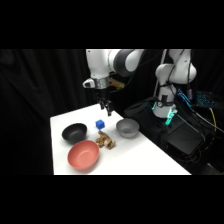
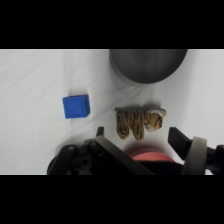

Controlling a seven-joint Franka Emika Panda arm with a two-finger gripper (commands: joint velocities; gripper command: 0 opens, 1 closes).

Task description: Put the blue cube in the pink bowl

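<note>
Hovering gripper point(image 1: 107, 106) above blue cube point(image 1: 100, 124), bowls around.

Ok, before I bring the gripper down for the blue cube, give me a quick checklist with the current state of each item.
1. Blue cube free on the table, nothing touching it: ok.
2. Gripper empty: ok.
3. Gripper centred over the cube: not ok; in the wrist view the cube sits off to the side.
4. Striped brown toy clear of the cube: ok.
5. Pink bowl empty and unobstructed: ok.
6. Fingers open wide enough: ok.
</note>
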